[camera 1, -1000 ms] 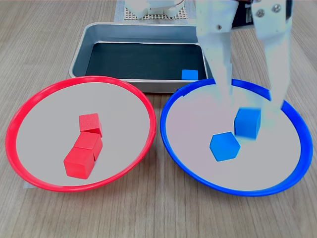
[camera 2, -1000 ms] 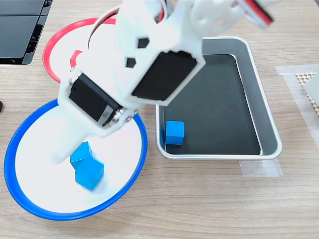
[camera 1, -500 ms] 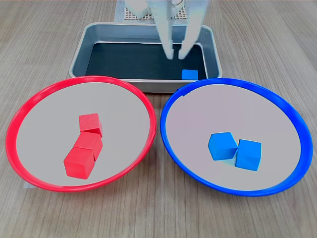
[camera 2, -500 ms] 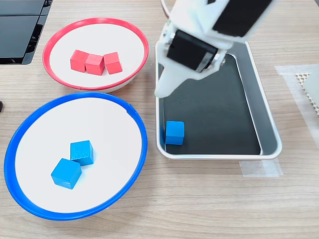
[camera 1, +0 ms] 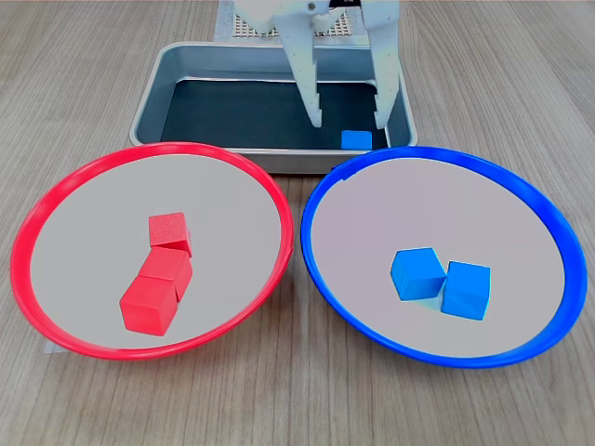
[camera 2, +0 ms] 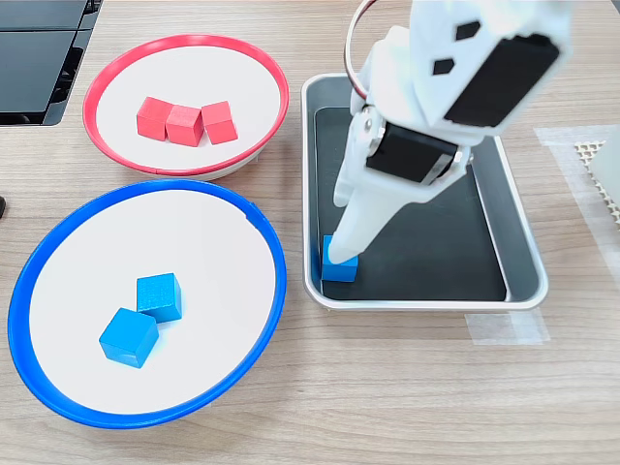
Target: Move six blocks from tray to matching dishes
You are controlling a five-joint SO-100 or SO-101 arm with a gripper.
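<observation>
Tool (camera 1: pixel 347 123) open over the last blue block (camera 1: pixel 356 140) in the tray (camera 1: pixel 149 98).

I see the tool's two white fingers spread wide inside the tray, one either side of the block and above it in the first exterior view; in the second exterior view one finger (camera 2: pixel 355 228) tip overlaps the block's (camera 2: pixel 339 266) top, contact I can't confirm. That block sits on the black floor in the tray's corner nearest the blue-rimmed dish (camera 1: pixel 325 200). Two blue blocks (camera 1: pixel 417 273) (camera 1: pixel 466 289) lie touching in the blue-rimmed dish. Three red blocks (camera 2: pixel 154 117) (camera 2: pixel 184 125) (camera 2: pixel 219 122) lie in a row in the red-rimmed dish (camera 2: pixel 116 73). Both dishes sit side by side on the wooden worktop (camera 1: pixel 297 400), just beside the tray.
</observation>
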